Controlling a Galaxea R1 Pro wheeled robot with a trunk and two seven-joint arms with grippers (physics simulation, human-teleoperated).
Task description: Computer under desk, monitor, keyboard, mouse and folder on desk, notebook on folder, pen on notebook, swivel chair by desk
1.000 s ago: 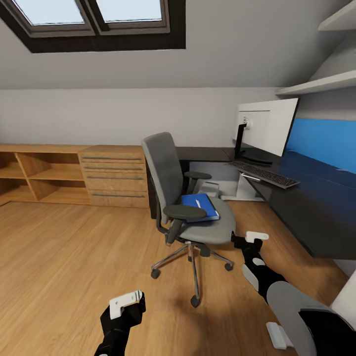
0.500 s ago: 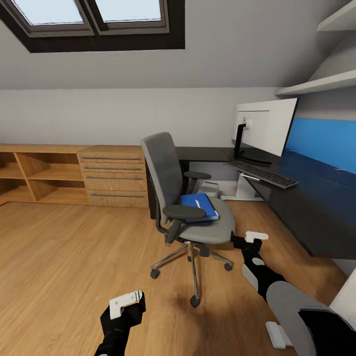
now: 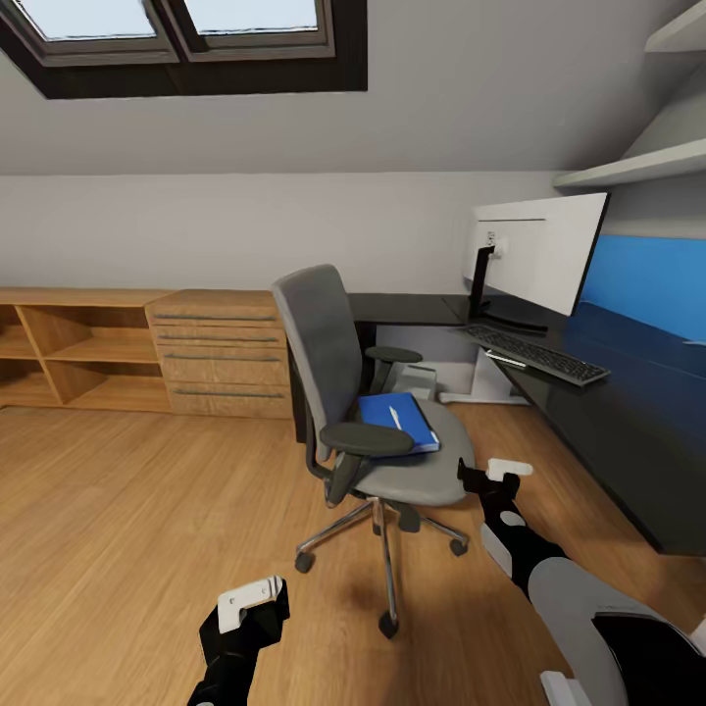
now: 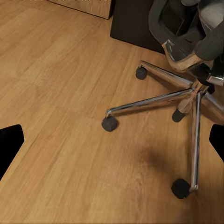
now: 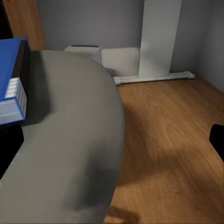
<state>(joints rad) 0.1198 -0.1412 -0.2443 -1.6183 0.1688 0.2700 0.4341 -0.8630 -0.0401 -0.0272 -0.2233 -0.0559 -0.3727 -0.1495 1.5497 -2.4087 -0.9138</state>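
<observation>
Currently one swivel chair, one folder, one pen, both jaws released.

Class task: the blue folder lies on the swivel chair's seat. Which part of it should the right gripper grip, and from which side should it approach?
Probably the folder's front edge, approached from the right gripper's side. It lies flat on the swivel chair seat, that corner well inside the seat's edge there, but fingers could pinch its thickness, while the near armrest blocks the other side.

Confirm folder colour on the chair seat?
Bright blue. The folder lies flat on the grey chair seat, clearest in the head view.
</observation>
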